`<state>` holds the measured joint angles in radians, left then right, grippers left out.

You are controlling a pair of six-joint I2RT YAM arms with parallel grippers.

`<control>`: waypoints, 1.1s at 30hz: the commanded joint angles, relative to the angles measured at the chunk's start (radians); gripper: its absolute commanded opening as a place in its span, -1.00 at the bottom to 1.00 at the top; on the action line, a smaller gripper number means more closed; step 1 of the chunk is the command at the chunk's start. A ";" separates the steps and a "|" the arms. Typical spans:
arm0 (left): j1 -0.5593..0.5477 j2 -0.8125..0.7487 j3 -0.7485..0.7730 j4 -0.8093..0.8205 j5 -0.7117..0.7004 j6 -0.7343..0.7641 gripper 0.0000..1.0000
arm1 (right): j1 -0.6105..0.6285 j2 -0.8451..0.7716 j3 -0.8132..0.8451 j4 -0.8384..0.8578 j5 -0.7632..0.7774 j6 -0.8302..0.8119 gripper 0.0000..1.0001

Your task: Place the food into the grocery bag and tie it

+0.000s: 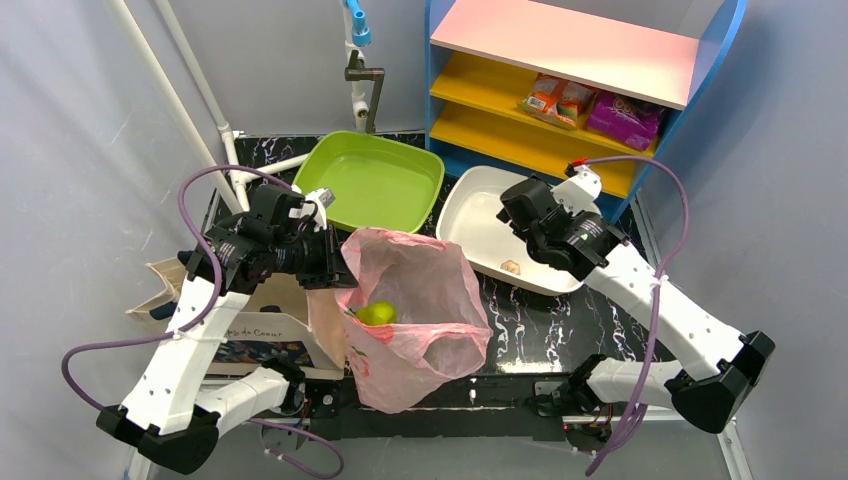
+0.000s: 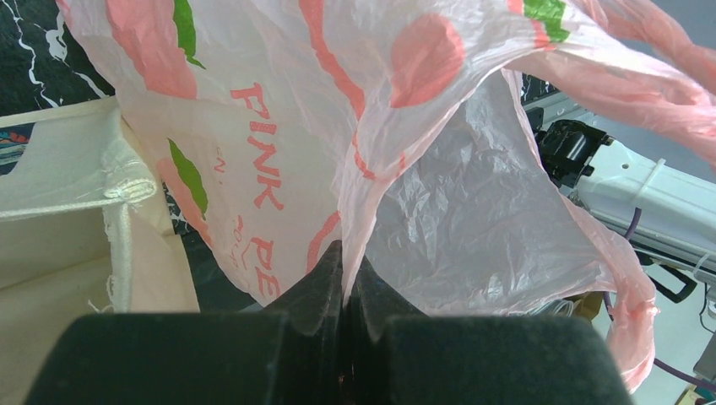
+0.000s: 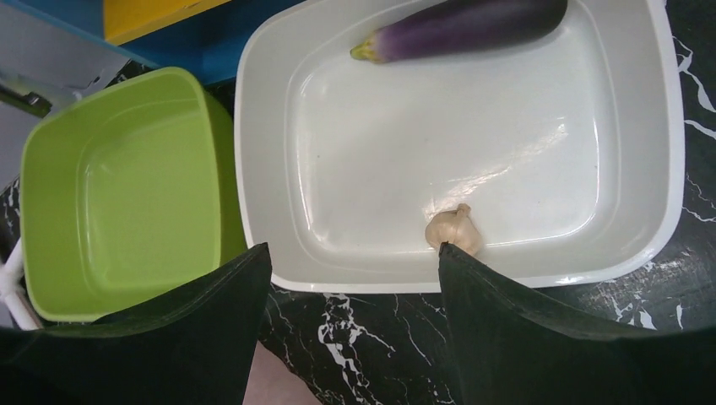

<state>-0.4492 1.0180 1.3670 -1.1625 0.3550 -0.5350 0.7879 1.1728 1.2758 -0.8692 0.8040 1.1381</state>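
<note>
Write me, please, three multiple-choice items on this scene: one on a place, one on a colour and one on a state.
1. Where does the eggplant lie?
A. in the pink bag
B. in the white tray
C. in the green tub

2. What colour is the pear in the bag?
A. red
B. purple
C. yellow-green

3. How is the left gripper?
A. shut on the bag
B. open and empty
C. open around the pear

Key: 1 B, the right wrist view shows it in the tray; 2 C, the top view shows it so; 3 A, it pinches the plastic.
</note>
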 commanded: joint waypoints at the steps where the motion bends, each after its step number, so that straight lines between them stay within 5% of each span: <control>1: -0.005 -0.005 -0.003 -0.025 -0.003 0.010 -1.00 | -0.036 0.030 -0.010 0.026 0.064 0.082 0.59; 13: -0.005 -0.005 0.026 -0.037 -0.050 0.034 -1.00 | -0.146 0.126 -0.071 0.094 -0.011 0.089 0.81; 33: -0.005 0.003 0.062 -0.072 -0.151 0.071 -1.00 | -0.408 0.407 -0.088 0.174 -0.038 0.423 0.83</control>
<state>-0.4492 1.0210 1.3968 -1.1946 0.2459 -0.4870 0.4297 1.5455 1.1797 -0.7372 0.7422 1.4830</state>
